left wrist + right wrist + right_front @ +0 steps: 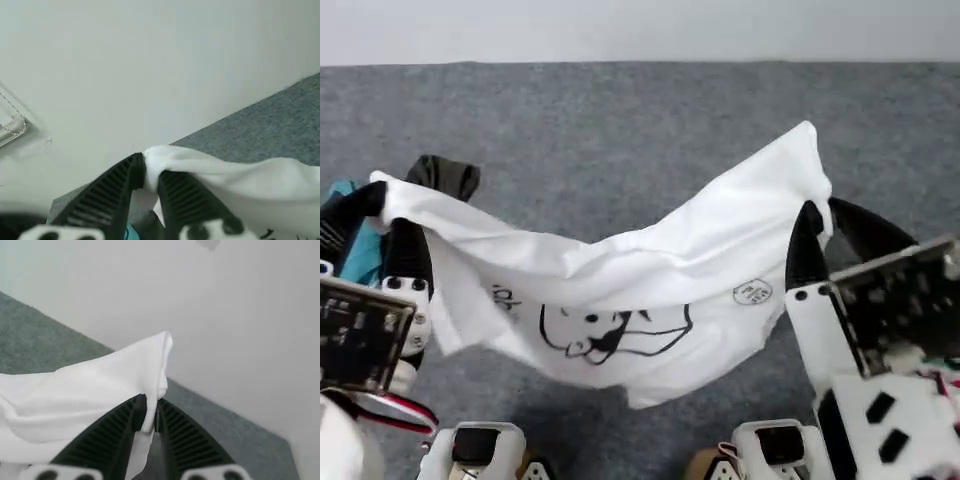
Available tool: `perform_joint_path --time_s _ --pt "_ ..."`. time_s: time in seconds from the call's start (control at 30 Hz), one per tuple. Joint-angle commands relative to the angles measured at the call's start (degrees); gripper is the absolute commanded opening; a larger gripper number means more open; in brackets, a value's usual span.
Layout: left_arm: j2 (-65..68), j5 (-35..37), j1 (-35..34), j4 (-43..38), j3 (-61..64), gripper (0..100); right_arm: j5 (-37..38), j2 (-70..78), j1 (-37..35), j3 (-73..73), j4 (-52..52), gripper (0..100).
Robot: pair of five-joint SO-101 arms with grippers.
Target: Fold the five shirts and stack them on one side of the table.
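My left hand (147,172) and right hand (148,411) each pinch an end of the white cartoon-print shirt (650,285), stretched unfolded above the middle of the grey surface (620,130), so its fold seems unstarted, with dark and teal garments (442,175) at the left edge.

High camera looks steeply down over the grey table (640,110), wall (640,30) along the frame's top, arm bases (480,448) at the bottom. Wrist cameras sit tight behind the left gripper (150,167) and right gripper (147,405), facing that wall. All three share the white shirt (650,270).
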Motion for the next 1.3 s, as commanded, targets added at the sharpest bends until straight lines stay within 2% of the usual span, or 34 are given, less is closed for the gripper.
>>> perform_joint_path --time_s 0.0,0.3,0.47,0.6,0.8,1.07,1.27 --pt "-0.18 0.09 0.09 0.97 2.59 0 0.70 -2.24 0.66 0.00 -3.47 1.4" --pt "0.18 0.00 0.00 0.97 4.62 0 0.97 -4.88 0.66 0.00 -7.16 1.4" --pt "0.18 -0.09 -0.18 0.97 5.32 0 4.75 -4.44 0.66 0.00 -9.98 1.4" --pt "0.18 -2.90 -0.18 0.97 5.23 0 7.56 -3.56 0.66 0.09 -14.11 1.4" --pt "0.18 -3.16 -0.26 0.97 5.23 0 8.26 1.80 3.65 -3.78 -17.45 1.4" --pt "0.35 -3.16 -0.26 0.97 5.32 0 8.35 11.30 3.91 -16.79 -10.95 1.4" --pt "0.35 -3.16 -0.26 0.88 5.32 0 8.26 12.62 3.82 -17.41 -6.02 1.5"
